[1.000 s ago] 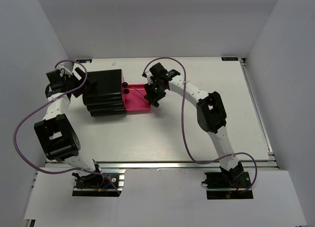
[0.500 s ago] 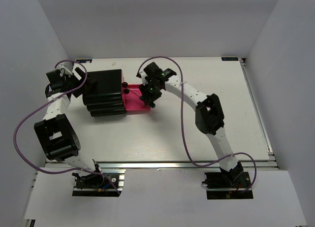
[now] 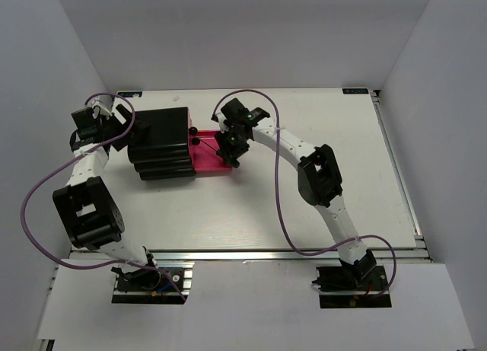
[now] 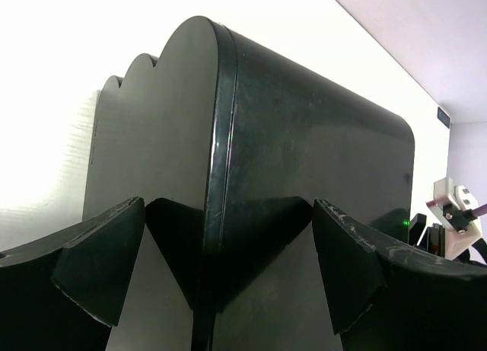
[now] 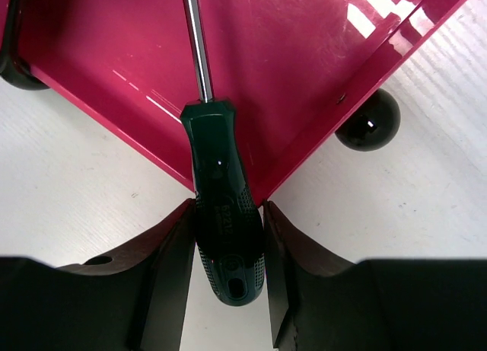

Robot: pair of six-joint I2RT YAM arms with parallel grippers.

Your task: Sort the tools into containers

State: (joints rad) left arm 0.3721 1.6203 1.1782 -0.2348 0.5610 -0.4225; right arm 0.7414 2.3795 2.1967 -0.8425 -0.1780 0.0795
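Fingers [image 5: 163,279] of your right gripper [image 5: 226,244] pinch the bigger green-handled steel-shafted screwdriver [image 5: 221,176] by its handle — its long axis runs straight ahead from them, shaft lying over the one pulled-out magenta-pink plastic drawer [image 5: 297,46], handle crossing its corner. Your left gripper [image 4: 224,248] stands spread wide at the black stacked cabinet [image 4: 304,138]. Count: one screwdriver, one open drawer.

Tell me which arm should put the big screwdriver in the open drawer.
Right. The right gripper holds the screwdriver, shaft over the drawer; the left gripper stands open, straddling the cabinet's back edge, away from the drawer.
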